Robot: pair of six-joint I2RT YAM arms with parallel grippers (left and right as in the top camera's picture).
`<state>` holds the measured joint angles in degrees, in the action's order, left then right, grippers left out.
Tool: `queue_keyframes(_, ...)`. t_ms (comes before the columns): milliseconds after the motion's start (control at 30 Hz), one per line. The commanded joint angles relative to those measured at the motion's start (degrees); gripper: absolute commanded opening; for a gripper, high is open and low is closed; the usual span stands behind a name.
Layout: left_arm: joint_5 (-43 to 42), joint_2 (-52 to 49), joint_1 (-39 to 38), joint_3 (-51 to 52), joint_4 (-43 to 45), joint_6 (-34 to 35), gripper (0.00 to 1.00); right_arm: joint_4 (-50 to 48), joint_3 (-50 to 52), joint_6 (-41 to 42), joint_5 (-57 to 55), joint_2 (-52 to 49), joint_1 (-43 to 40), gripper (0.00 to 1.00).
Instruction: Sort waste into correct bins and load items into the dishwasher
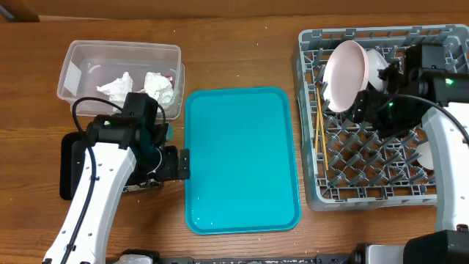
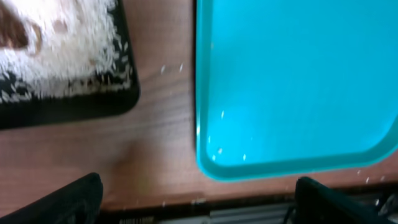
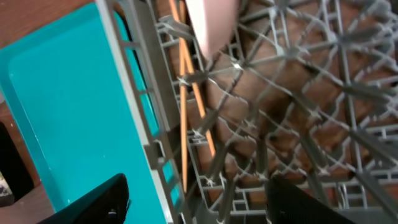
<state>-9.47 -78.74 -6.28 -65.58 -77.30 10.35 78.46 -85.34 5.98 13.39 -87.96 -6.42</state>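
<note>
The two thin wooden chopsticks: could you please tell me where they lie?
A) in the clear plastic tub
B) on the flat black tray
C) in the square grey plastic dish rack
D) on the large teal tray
C: the two thin wooden chopsticks lie inside the square grey plastic dish rack, along its wall beside the large teal tray.

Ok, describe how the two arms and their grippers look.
Both arms share one build: the left arm and right arm have smooth white link shells, black joint housings with small green lights, and thin black cables looping alongside. The left gripper and right gripper have matte black fingers.
</note>
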Motion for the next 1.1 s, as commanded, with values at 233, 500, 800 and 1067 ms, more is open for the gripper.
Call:
queue_keyframes(233, -0.42, 18.32, -0.15, 6.25, 7.04, 0.85, 1.00, -12.96, 19.10, 0.00, -0.83, 19.02, -0.44, 0.76)
queue_keyframes(500, -0.24, 48.26, -0.24, 18.62, 20.76, 4.26, 0.99, -27.91, 36.33, 0.00, -0.85, 51.12, -0.42, 1.00)
queue_keyframes(800, -0.22, 57.51, -0.24, 19.34, 18.86, 4.90, 1.00, -25.79, 36.52, -0.02, -0.85, 61.81, -0.42, 1.00)
queue_keyframes(1067, -0.22, 57.42, -0.24, 19.37, 12.44, 4.90, 1.00, -19.89, 36.54, 0.00, -0.85, 61.55, -0.42, 1.00)
